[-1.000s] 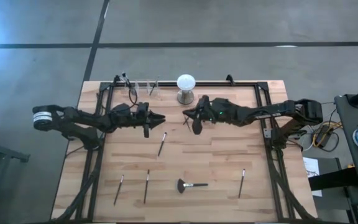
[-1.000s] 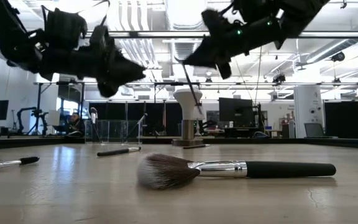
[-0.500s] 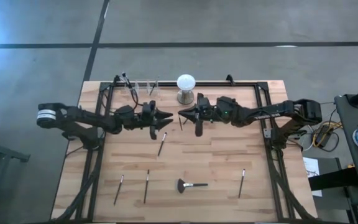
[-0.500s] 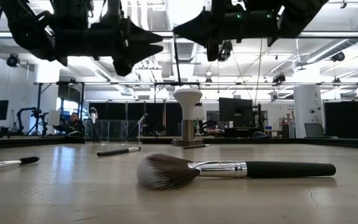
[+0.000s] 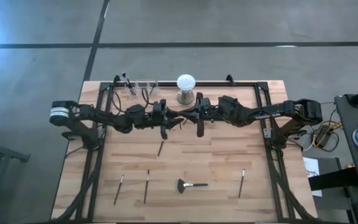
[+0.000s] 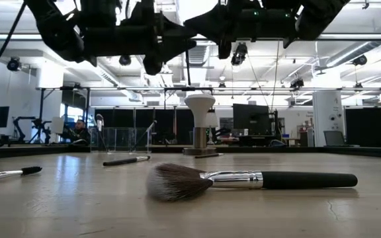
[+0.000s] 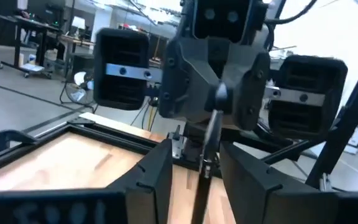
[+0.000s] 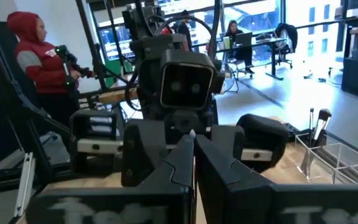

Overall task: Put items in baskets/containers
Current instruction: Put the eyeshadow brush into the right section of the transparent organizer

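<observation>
Above mid-table, right hand pinches a brush between left hand's parted fingers

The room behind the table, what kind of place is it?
Probably a robotics lab or open workshop: desks with monitors, exposed ceiling ducts and lights, and a person at a desk in the background. The wooden table holds a test setup.

**My bench sits in a robotics lab**

I work in a big open hall with a grey concrete floor marked by dark lines. Exposed pipes and strip lights run overhead. Behind my wooden table stand monitors and desks, more metal rigs, and people: one seated at a desk, one in a red hood.
</observation>
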Tool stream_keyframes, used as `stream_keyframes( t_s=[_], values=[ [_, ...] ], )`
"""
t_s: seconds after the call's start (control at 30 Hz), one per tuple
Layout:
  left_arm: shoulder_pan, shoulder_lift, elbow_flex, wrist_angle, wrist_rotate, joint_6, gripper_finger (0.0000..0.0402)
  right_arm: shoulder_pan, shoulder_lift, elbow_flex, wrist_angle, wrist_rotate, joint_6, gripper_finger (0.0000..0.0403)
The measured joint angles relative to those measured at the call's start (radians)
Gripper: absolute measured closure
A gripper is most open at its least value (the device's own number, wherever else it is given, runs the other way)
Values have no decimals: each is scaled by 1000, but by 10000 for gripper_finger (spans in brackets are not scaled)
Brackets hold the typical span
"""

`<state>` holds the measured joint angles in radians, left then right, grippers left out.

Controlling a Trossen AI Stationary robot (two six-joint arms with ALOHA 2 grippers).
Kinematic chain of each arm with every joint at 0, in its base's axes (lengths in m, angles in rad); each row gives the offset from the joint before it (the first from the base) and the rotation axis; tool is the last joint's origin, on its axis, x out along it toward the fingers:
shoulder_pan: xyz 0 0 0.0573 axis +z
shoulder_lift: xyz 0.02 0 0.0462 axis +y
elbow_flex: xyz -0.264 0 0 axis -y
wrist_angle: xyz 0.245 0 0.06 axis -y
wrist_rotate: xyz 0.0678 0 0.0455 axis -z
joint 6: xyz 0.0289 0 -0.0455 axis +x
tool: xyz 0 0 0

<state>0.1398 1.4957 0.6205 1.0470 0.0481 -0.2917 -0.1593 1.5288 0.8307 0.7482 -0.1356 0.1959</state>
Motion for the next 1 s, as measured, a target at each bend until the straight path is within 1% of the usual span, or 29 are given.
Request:
stream_keyframes(
  t_s=[0.1, 0.2, 0.23, 0.33, 0.43, 0.53, 0.63, 0.7, 0.8, 0.9, 1.0],
  values=[
    [-1, -8, -4, 1, -6, 15, 312, 0, 0, 0, -1, 0, -17, 394],
    [0, -34, -8, -13, -6, 38, 375, 0, 0, 0, 0, 2, -33, 394],
    [0, -44, -10, -21, -6, 43, 385, 0, -1, 0, 2, 4, -35, 394],
    [3, -86, -17, -82, -17, 67, 388, -1, -5, 0, -13, 4, -40, 390],
    [14, -149, -17, -202, -92, 105, 392, -12, -24, 0, -73, 6, -59, 376],
    [38, -219, -17, -312, -161, 132, 392, -30, -63, -1, -161, 53, -87, 356],
    [86, -286, -17, -415, -212, 143, 392, -42, -108, -1, -245, 86, -138, 337],
    [136, -319, -17, -487, -248, 143, 392, -46, -136, -11, -280, 88, -157, 332],
    [235, -343, -17, -550, -265, 143, 392, -45, -161, -44, -280, 87, -171, 338],
    [354, -334, -11, -555, -262, 160, 392, -45, -169, -76, -271, 88, -173, 354],
    [473, -296, 8, -554, -236, 176, 392, -43, -165, -111, -237, 87, -158, 373]
  ],
)
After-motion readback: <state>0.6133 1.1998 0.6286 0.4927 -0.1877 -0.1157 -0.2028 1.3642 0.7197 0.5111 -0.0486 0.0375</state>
